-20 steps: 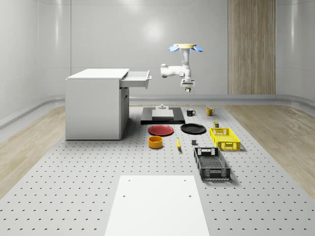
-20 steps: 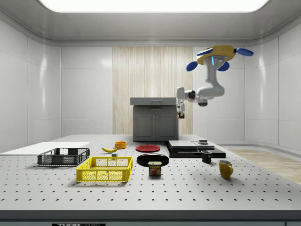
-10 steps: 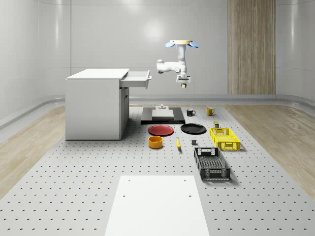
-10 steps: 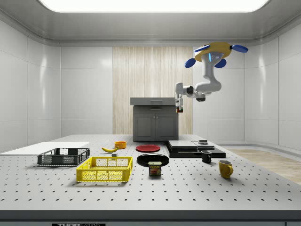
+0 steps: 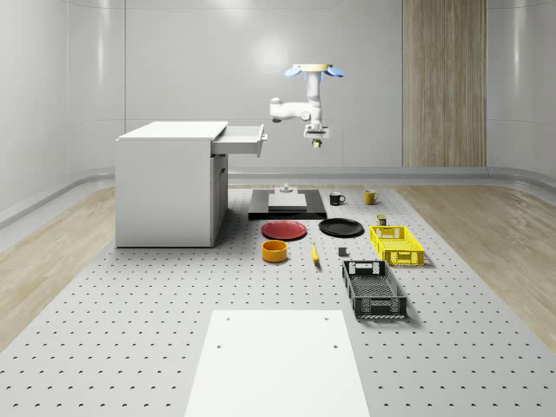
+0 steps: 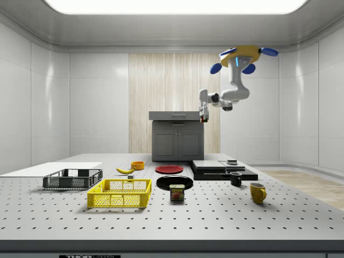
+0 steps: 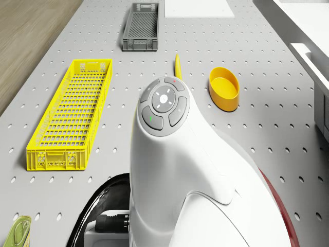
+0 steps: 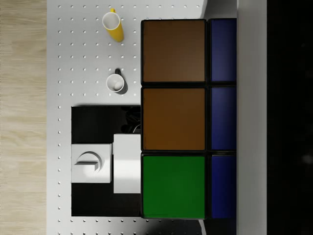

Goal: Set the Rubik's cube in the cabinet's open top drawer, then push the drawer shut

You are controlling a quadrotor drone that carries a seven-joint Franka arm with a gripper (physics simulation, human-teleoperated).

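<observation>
The drone (image 5: 317, 71) hovers high above the table, to the whole-scene view's right of the white cabinet (image 5: 165, 182). Its arm hangs down and bends toward the cabinet. The gripper (image 5: 314, 137) points down, shut on the Rubik's cube (image 5: 314, 144), level with the open top drawer (image 5: 243, 139) and apart from its front. In the side view the drone (image 6: 244, 54) holds the cube (image 6: 202, 119) in front of the cabinet (image 6: 177, 137). The wrist view has the cube (image 8: 173, 117) close up, with brown, green and blue squares.
Under the gripper lies a black slab (image 5: 287, 204) with white blocks, and two mugs (image 5: 336, 198) beside it. Nearer the front are a red plate (image 5: 284, 229), a black plate (image 5: 340, 227), a yellow bowl (image 5: 274, 250), a banana (image 5: 314, 254), a yellow crate (image 5: 396, 244) and a dark crate (image 5: 373, 288).
The drone and arm have moved up and toward the whole-scene view's left, nearer the drawer, with the cube still held.
</observation>
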